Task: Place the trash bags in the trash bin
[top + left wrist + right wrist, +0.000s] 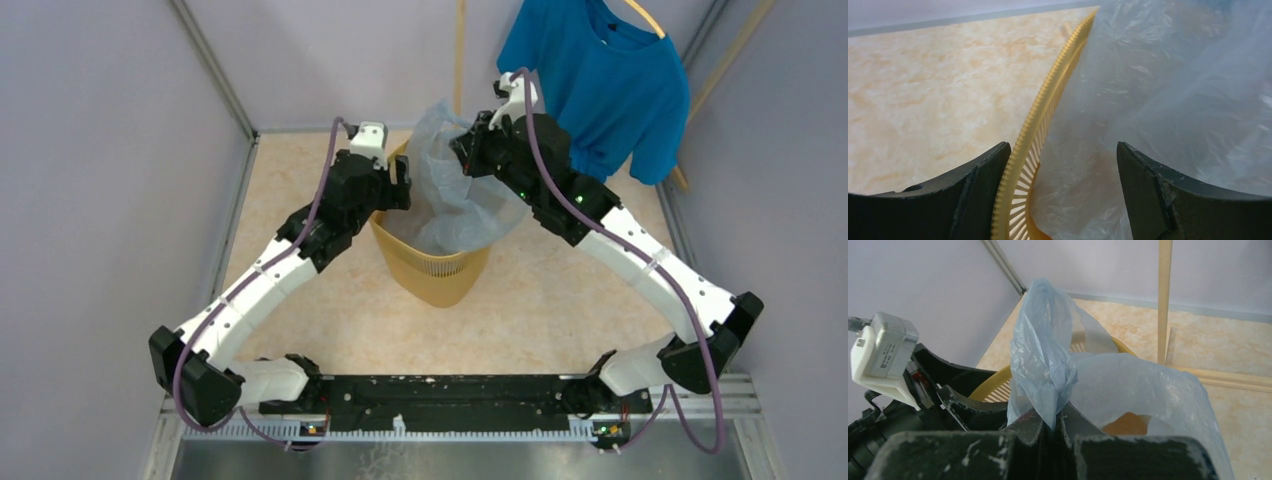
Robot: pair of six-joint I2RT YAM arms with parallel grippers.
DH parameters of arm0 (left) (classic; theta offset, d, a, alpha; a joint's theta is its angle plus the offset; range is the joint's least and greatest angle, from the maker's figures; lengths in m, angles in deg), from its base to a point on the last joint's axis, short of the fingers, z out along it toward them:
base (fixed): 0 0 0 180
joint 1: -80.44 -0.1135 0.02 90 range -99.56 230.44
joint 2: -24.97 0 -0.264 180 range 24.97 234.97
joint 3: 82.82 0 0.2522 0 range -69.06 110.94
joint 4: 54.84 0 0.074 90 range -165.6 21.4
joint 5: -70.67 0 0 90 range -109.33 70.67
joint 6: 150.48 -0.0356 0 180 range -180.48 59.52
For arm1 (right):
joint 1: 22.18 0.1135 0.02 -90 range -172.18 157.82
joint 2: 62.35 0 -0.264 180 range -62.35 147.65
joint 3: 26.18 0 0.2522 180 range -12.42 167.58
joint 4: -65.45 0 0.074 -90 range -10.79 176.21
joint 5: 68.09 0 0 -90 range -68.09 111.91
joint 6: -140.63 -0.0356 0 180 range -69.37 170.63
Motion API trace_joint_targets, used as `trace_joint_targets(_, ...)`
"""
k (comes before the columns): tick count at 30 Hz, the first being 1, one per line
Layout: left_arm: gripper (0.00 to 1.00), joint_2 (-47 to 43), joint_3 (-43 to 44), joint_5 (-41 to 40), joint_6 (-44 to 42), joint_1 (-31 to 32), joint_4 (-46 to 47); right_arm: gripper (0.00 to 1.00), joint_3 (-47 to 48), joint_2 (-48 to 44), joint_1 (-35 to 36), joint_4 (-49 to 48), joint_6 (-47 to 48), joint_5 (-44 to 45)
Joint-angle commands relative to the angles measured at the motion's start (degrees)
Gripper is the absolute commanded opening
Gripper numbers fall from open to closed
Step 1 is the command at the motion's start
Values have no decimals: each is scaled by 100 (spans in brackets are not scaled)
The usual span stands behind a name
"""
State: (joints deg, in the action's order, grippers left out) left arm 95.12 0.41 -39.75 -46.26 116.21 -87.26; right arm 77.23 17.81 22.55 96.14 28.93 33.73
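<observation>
**Item 1, right gripper** [1055, 422]: your jaws are pressed together on a gathered fold of the trash bag [1045, 355]. They hold that edge above the trash bin [432, 268], probably so the mouth can be spread over the rim [1045, 115].

**Item 2, left gripper** [1063, 150]: jaws spread wide and straddling the rim. The outer finger touches it, the inner one sits among loose film, and nothing is pinched.

**Location:** the bag body sags inside the bin, mid-table [300, 200]. The blue T-shirt [600, 80] hangs behind, apart.

White arm links [255, 285], black joints [195, 378], purple cables [322, 185], scuffed black pincer fingers [1168, 197], perhaps green lights [525, 193]
</observation>
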Motion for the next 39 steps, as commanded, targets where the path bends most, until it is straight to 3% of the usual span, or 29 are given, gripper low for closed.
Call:
trace_joint_targets(1,85,55,454,1235,-232,12,296,0,-35,-247,-53,-269,-10,89)
trace_joint_targets(5,98,-219,784,1243,-172,13,-334,0,-45,-247,-48,-282,-15,3)
trace_joint_targets(14,99,-1298,1451,1345,190,16,-1470,0,-72,-247,-48,-676,47,-566)
trace_joint_targets(19,99,-1034,2129,2914,1308,16,-1020,0,-184,-159,-31,-1178,213,-1690)
trace_joint_targets(23,99,-434,2697,2998,2609,5,-983,0,-232,-148,51,-1297,405,-1974)
trace_joint_targets(27,96,250,3376,3059,3346,-14,-1313,0,-289,-200,129,-1261,587,-1948)
trace_joint_targets(31,91,519,3477,2978,3744,-38,-1256,0,-303,-194,188,-1208,728,-1947)
trace_joint_targets(37,78,726,3494,2698,3859,-82,-1233,0,-290,-160,262,-1115,880,-1823)
trace_joint_targets(39,69,797,3498,2686,3904,-83,-1254,0,-285,-159,284,-1097,904,-1783)
